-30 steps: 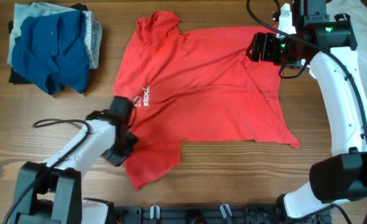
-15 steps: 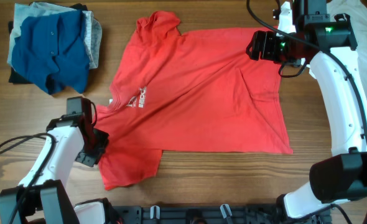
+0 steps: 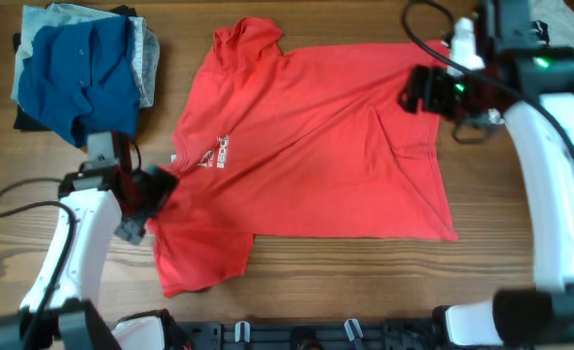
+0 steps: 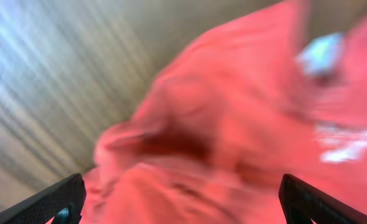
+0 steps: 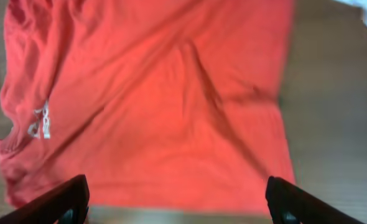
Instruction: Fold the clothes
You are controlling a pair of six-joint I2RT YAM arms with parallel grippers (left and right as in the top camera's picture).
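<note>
Wooden tabletop (image 3: 365,282), evenly lit.
Its brown surface carries dark streaked grain; bare wood lies left of the left gripper (image 4: 183,208) and right of the right gripper (image 5: 180,205), under soft light with faint shadows.

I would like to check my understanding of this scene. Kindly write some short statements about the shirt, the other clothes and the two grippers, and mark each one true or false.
1. The red T-shirt lies spread out on the wooden table. True.
2. A blue garment lies on top of the pile at the table's far left corner. True.
3. The left gripper is shut on the shirt's sleeve. False: its jaws stand wide apart, with nothing clamped between them.
4. The white lettering lies on the side of the shirt next to the right gripper. False: it lies on the left gripper's side.
</note>
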